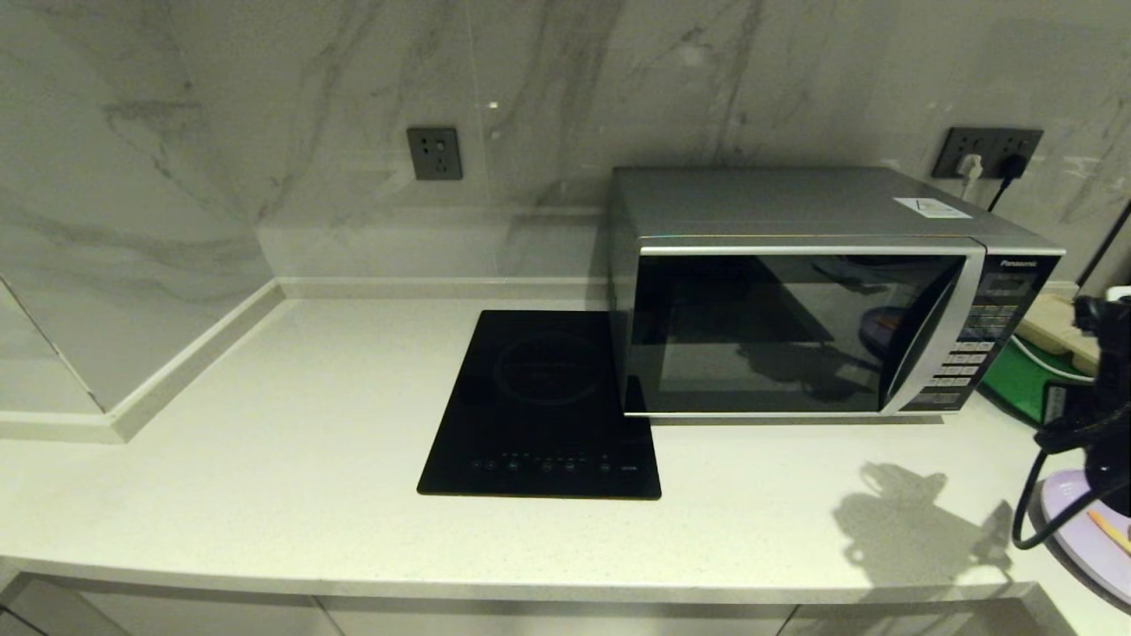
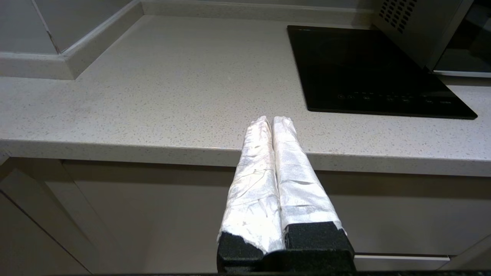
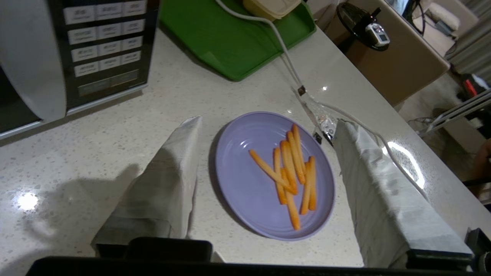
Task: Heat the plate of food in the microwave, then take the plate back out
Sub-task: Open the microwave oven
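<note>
The pale lavender plate of food [image 3: 245,184] lies on the counter with several orange fry sticks [image 3: 291,168] on it; its edge shows in the head view at the plate [image 1: 1082,539], far right. My right gripper [image 3: 268,122] hovers above it, open, fingers wide on either side and apart from the rim. The silver Panasonic microwave [image 1: 795,300] stands behind with its dark door closed; its button panel [image 3: 103,42] shows in the right wrist view. My left gripper [image 2: 271,120] is shut on nothing, in front of the counter's front edge, out of the head view.
A flat black induction hob [image 1: 543,402] lies left of the microwave. A green tray [image 3: 234,42] with a beige lidded box [image 3: 270,5] sits right of the microwave. A white cable [image 3: 291,69] runs past the plate. The counter's edge [image 2: 153,147] is close.
</note>
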Robot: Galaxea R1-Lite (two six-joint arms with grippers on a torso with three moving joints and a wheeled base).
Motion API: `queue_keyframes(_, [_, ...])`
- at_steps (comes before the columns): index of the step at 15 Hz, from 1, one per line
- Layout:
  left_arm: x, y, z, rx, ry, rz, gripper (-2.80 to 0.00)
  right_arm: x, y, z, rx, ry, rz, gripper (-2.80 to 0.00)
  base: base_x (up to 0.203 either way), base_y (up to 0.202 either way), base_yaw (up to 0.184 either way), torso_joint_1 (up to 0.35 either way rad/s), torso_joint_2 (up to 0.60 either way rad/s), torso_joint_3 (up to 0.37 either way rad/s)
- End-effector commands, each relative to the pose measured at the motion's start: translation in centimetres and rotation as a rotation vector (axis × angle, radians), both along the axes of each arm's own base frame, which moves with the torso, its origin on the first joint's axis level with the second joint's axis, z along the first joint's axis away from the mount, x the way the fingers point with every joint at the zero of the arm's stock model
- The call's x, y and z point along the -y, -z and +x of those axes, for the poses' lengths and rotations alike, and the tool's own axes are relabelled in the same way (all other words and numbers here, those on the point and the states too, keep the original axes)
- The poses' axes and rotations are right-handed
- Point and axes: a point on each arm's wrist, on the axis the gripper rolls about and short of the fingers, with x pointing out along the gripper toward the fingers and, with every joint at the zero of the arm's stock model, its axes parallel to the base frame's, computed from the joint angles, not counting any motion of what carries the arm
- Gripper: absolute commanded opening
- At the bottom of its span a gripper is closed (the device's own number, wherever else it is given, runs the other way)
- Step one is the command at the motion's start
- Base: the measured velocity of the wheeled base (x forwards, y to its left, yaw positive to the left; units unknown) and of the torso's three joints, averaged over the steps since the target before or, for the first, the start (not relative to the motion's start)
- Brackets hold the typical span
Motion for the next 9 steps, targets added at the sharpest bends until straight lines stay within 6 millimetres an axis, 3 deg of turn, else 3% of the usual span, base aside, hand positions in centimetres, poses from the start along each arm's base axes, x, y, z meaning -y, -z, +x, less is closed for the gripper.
queue_keyframes(1, [0.0, 0.0, 0.0, 0.0, -0.001, -0.001, -2.8, -2.2, 2.4, 3.1, -0.082, -0.026, -0.031, 0.0, 0.0, 0.0, 0.0, 0.0, 0.0, 0.0])
queue_keyframes(5, [0.0, 0.0, 0.0, 0.0, -0.001, -0.001, -2.8, -5.4, 2.5, 5.3, -0.063, -0.043, -0.065, 0.0, 0.0, 0.0, 0.0, 0.0, 0.0, 0.0])
queue_keyframes(9, [0.0, 0.0, 0.0, 0.0, -0.001, -0.001, -2.8, -6.2, 2.2, 7.0, -0.038, -0.064, -0.055, 0.0, 0.0, 0.0, 0.0, 0.0, 0.0, 0.0])
